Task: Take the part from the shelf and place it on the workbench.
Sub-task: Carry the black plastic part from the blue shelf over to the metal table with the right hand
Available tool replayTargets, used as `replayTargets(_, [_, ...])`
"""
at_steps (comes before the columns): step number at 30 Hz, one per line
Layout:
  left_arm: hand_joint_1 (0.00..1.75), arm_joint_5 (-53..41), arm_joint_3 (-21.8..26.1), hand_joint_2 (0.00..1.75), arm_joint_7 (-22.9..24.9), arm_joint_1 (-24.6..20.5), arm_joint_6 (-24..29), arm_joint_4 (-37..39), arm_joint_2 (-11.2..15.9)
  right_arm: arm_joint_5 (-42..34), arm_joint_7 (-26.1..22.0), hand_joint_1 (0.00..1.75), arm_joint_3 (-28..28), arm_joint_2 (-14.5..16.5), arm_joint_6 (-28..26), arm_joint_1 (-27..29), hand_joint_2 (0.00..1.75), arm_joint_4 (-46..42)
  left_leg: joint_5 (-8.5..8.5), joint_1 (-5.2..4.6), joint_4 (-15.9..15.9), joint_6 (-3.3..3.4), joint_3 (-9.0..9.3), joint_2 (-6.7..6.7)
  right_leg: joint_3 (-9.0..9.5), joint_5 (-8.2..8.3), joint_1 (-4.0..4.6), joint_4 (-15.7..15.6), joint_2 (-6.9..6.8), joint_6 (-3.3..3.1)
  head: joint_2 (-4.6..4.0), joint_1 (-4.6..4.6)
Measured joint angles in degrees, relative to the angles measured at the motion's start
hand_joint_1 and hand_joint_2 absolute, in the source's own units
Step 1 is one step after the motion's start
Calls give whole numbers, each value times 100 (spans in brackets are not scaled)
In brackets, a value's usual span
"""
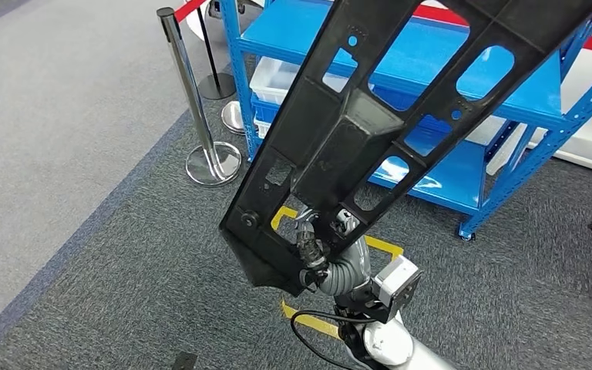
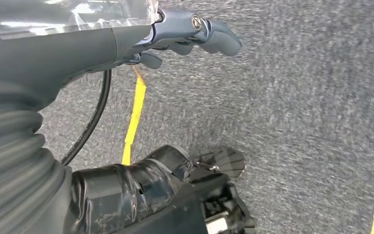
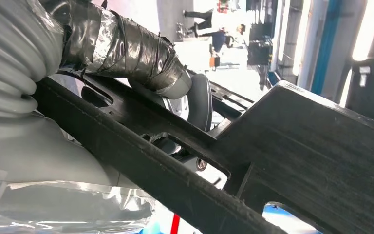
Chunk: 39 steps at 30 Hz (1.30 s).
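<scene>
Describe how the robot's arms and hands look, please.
The right arm is silver, with a grey ribbed cover at the wrist, a white-and-black box beside it and a black cable looping below. The right hand has dark fingers, the thumb wrapped in shiny tape. The left hand is grey with clear plastic film over its back.

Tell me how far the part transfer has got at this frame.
Pickup looks done: the right hand grips the long black part near its lower end, lifted clear of the blue shelf behind it. The left hand hangs over grey carpet, holding nothing. Carrying to the workbench and placing remain.
</scene>
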Motion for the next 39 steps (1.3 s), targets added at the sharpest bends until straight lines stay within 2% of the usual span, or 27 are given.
replayTargets(2, [0,1,0,175,1,19,-4,0,2,4,-2,175,0,-1,1,-7,175,5,61,34,-89,67,35,-107,-103,-217,-8,276,242,33,0,28])
replayTargets(4, [0,1,0,175,3,17,-9,0,2,10,-3,175,0,-2,1,1,175,12,91,49,-106,114,23,-221,-402,-587,-23,958,542,30,0,54])
replayTargets(5, [0,1,0,175,4,13,-12,0,2,14,-2,175,0,-3,1,10,175,16,97,47,-94,126,8,-292,-559,-711,-23,1291,608,30,0,60])
replayTargets(6, [0,0,0,175,10,12,-15,0,2,19,-1,175,1,-3,1,20,175,22,98,47,-73,127,-8,-375,-655,-735,-26,1486,640,35,0,64])
replayTargets(7, [0,-1,0,175,17,15,-19,0,2,25,1,175,1,-3,1,25,175,27,93,51,-41,120,-25,-462,-656,-644,-37,1471,656,45,0,63])
replayTargets(8, [0,-1,0,175,25,19,-22,0,2,31,1,175,1,-3,1,25,175,30,81,59,3,103,-43,-550,-558,-462,-55,1248,680,59,0,64])
replayTargets(10, [0,-2,0,175,35,19,-28,0,4,38,1,175,0,-2,1,17,175,33,35,68,142,36,-121,-713,-271,-148,-113,589,905,90,0,66])
replayTargets(12, [0,-8,0,175,43,10,-31,1,11,42,1,175,1,0,3,14,175,40,15,72,267,-32,-243,-851,-152,-95,-145,283,1111,85,0,60])
replayTargets(13, [0,-11,0,175,47,13,-32,2,16,44,2,175,2,1,6,14,175,43,26,78,294,-63,-294,-915,-156,-117,-134,278,1119,63,0,55])
replayTargets(14, [0,-15,0,175,53,24,-33,3,23,46,1,175,2,2,10,15,175,45,43,94,294,-85,-328,-971,-165,-105,-134,291,1054,29,0,50])
replayTargets(15, [0,-17,0,175,61,43,-34,4,31,47,1,175,2,4,14,12,175,47,40,96,315,-110,-352,-915,-164,-93,-130,284,988,-6,0,49])
replayTargets(17, [0,-21,0,175,74,57,-37,6,43,49,-3,175,2,21,21,2,175,47,-109,76,584,-157,-493,-590,-155,-76,-132,269,846,-70,0,6])
replayTargets(18, [0,-22,0,175,79,52,-38,7,44,50,-4,175,2,28,22,1,175,46,-262,66,881,-180,-632,-384,-152,-77,-119,266,767,-91,0,-17])
replayTargets(19, [0,-25,0,175,79,40,-40,7,43,50,-4,175,2,34,22,5,175,46,-435,68,1251,-197,-814,-265,-153,-80,-105,266,683,-105,0,-40])
replayTargets(21, [0,-26,0,175,80,30,-42,7,41,50,-1,175,1,34,22,11,175,50,-624,79,1818,-202,-1086,-199,-154,-90,-75,266,506,-124,0,-41])
replayTargets(22, [0,-27,0,175,81,34,-44,7,40,50,1,175,1,34,22,11,175,52,-577,80,1830,-187,-1082,-192,-152,-95,-59,266,425,-132,0,-43])
replayTargets(24, [0,-27,0,175,85,40,-49,7,40,50,1,175,2,41,23,7,175,53,-258,55,1230,-103,-740,-114,-138,-108,-24,263,281,-140,0,-42])
replayTargets(25, [0,-27,0,175,86,35,-52,7,45,51,0,175,2,46,24,5,175,51,-136,18,836,-42,-524,-2,-126,-113,-6,255,219,-136,0,-39])
replayTargets(26, [0,-30,0,175,87,26,-54,7,50,53,-1,175,2,50,24,3,175,50,-54,-24,519,18,-355,99,-115,-117,4,241,162,-125,0,-38])
replayTargets(28, [0,-34,0,175,90,15,-57,7,61,59,-1,175,2,55,27,1,175,48,-39,-92,279,103,-251,176,-92,-113,8,198,53,-85,0,-46])
replayTargets(30, [0,-34,0,175,96,37,-58,7,70,66,1,175,2,58,31,-1,175,47,19,-75,168,152,-209,49,-35,-114,7,141,-19,-25,1,-54])
replayTargets(32, [0,-34,0,175,100,58,-57,7,78,75,0,175,2,58,33,-11,175,45,94,-24,-6,193,-96,-68,-56,-250,15,289,191,10,1,-36])
replayTargets(34, [0,-36,-1,175,101,40,-58,7,75,89,-3,175,2,56,35,-11,175,45,134,-7,-80,217,-39,-187,-317,-555,18,863,525,11,0,-7])
replayTargets(36, [0,-36,-2,175,102,22,-59,7,72,101,-1,175,2,50,46,9,175,50,133,-8,-55,225,-53,-342,-634,-754,18,1449,648,18,0,12])
replayTargets(37, [0,-36,-2,175,102,24,-60,7,70,104,1,175,2,47,54,19,175,53,123,-5,-30,221,-61,-429,-691,-708,13,1514,664,28,0,15])
replayTargets(38, [0,-35,-2,175,103,30,-60,7,70,108,1,175,2,45,61,22,175,55,108,3,7,205,-69,-519,-639,-550,0,1362,680,41,0,15])
replayTargets(39, [0,-34,-1,175,103,36,-60,7,69,112,0,175,2,45,65,21,175,56,85,15,59,182,-80,-606,-497,-328,-23,1037,723,58,0,16])
